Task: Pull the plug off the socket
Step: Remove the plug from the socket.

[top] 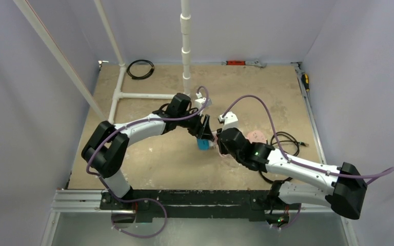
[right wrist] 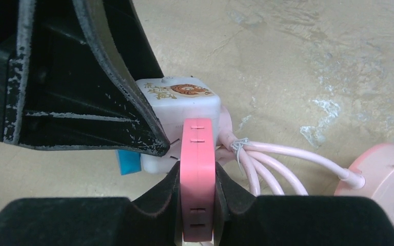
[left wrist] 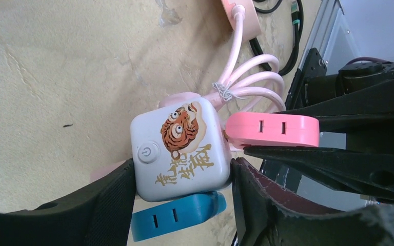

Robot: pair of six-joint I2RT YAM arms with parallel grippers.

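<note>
A white cube socket (left wrist: 179,151) with a tiger picture sits mid-table (top: 209,139). A pink plug (left wrist: 272,130) is in its right side and a blue plug (left wrist: 177,215) in its near side. My left gripper (left wrist: 182,179) is shut on the cube, one finger on each side. My right gripper (right wrist: 199,187) is shut on the pink plug (right wrist: 199,169), which still touches the cube (right wrist: 177,100). Both grippers meet at the cube in the top view, the left gripper (top: 203,128) and the right gripper (top: 220,142).
A bundle of pale pink cable (right wrist: 277,164) runs from the cube to a round pink power strip (right wrist: 387,177). Black cable (top: 282,141) lies at right, a black coil (top: 140,68) at the far left, a white pipe frame (top: 184,46) behind.
</note>
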